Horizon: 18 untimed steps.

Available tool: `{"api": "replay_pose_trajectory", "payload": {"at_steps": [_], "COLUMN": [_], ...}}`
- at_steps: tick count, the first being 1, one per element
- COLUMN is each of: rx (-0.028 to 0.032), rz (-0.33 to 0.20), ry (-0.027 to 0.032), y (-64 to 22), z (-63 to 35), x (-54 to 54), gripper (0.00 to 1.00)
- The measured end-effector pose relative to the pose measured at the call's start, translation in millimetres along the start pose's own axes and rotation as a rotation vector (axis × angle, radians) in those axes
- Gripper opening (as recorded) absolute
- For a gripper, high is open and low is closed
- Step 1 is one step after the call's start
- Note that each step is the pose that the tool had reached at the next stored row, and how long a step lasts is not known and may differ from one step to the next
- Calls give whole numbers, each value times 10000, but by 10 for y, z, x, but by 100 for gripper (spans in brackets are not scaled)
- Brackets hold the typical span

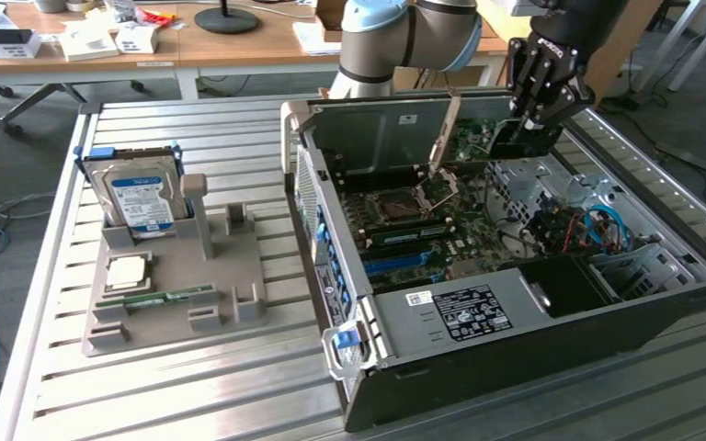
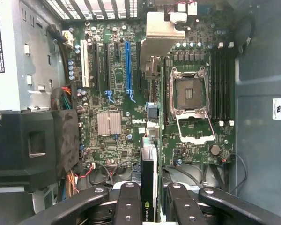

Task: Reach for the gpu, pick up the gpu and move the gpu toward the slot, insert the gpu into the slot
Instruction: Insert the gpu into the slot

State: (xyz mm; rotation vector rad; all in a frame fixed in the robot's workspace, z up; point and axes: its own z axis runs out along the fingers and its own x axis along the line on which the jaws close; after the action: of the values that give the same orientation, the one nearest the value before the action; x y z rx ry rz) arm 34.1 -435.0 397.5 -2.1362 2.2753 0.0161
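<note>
My gripper [image 1: 529,124] hangs over the far end of the open computer case [image 1: 647,303], shut on the gpu [image 1: 491,140]. The gpu is a green card held on edge, with its silver end bracket [image 1: 449,129] reaching down toward the motherboard. In the wrist view the card [image 2: 149,183] runs edge-on between the black fingers [image 2: 130,201], and its bracket [image 2: 161,33] covers part of the board. The long blue slot [image 2: 128,70] lies open beside the card's line, a little to one side of it. In the exterior view the blue slots [image 1: 408,264] sit below and nearer than the card.
The empty CPU socket [image 2: 189,93] and its raised latch lie beside the card. A black drive cage [image 2: 33,145] and loose cables crowd one side. On the slatted table a grey holder [image 1: 181,276] carries a hard drive [image 1: 142,197], a CPU [image 1: 129,271] and a memory stick [image 1: 157,299].
</note>
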Motion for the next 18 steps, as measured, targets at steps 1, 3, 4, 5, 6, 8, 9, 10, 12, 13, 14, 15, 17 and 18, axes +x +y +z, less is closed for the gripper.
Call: {"api": "replay_pose_trajectory", "payload": {"at_steps": [1,3,4,5,6,8,9,10,12,13,14,15,17,18], "rx": [0,1,1,0,0,0,0,0,-1,-1,-2,-3,-5,-5], "rz": [0,3,1,1,0,-2,-4,-6,-15,-22,-27,-37,-76,-101], "ry": [-1,0,-1,-1,-1,-1,0,-1,0,0,0,0,0,0], "y": [0,13,24,36,49,80,95,109,130,139,147,153,157,157], "z": [0,0,1,1,1,3,3,4,4,5,6,6,7,8], "x": [0,1,1,2,3,5,6,7,8,9,10,10,10,10], "gripper": [26,26,26,26,26,26,26,26,26,26,26,26,26,26]}}
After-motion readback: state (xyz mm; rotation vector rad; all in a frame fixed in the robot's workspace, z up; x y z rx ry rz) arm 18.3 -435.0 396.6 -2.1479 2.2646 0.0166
